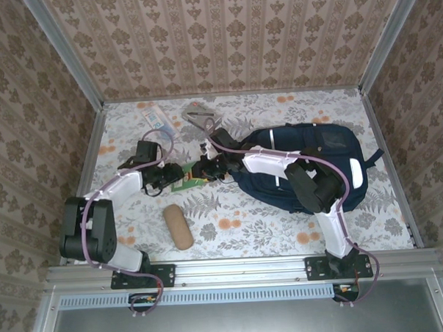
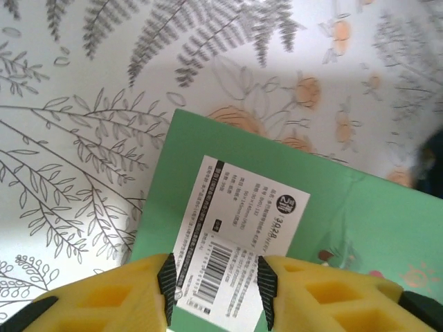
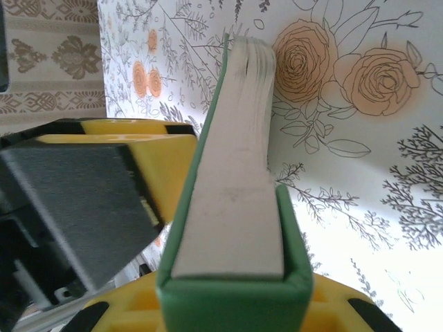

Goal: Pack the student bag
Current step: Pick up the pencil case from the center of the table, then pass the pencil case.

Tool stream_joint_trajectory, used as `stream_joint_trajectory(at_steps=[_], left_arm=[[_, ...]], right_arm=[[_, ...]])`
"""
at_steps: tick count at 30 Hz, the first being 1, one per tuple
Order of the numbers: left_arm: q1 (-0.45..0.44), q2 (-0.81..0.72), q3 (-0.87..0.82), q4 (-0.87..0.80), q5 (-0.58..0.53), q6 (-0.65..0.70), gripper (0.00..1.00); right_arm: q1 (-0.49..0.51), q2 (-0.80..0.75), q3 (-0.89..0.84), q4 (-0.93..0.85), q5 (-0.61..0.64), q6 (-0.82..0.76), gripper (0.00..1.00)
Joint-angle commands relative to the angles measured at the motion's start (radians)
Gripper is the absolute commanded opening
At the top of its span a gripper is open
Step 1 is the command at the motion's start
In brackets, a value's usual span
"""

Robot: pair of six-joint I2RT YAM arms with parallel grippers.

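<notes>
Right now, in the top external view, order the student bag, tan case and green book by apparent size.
1. student bag, clearly largest.
2. tan case.
3. green book, though it is mostly covered, so its place below the case is unsure.

The table point(image 1: 246, 235) is covered with a white cloth printed with grey ferns and orange flowers. Three walls close it in: a back wall point(image 1: 223, 33), a left wall point(image 1: 24, 108) and a right wall point(image 1: 424, 91), all papered beige with a brown floral pattern. Silver metal posts point(image 1: 62, 51) rise at the far corners. A metal rail point(image 1: 240, 266) runs along the near edge, with a grey panel point(image 1: 243, 319) below it. The light is soft and even, with faint shadows.
</notes>
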Motion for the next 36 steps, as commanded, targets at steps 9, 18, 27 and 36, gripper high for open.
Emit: stream_joint_trajectory(at_steps=[9,18,27,36], left_arm=[[0.044,-0.203,-0.14,0.442,0.221,-0.494,0.71],[-0.067,-0.141,-0.158,0.806,0.143,-0.764,0.75],[-0.109,-0.006,-0.13,0.991,0.11,-0.858,0.63],[-0.099,-0.01,-0.095,1.008,0.092,-0.875,0.01]], right_arm=[[-0.128,-0.242,-0.144,0.299,0.066,0.176,0.04],[-0.115,-0.244,-0.175,0.547,0.073,0.347,0.04],[-0.096,-0.258,-0.195,0.613,0.08,0.395,0.04],[-0.094,-0.29,-0.219,0.545,0.066,0.349,0.29]])
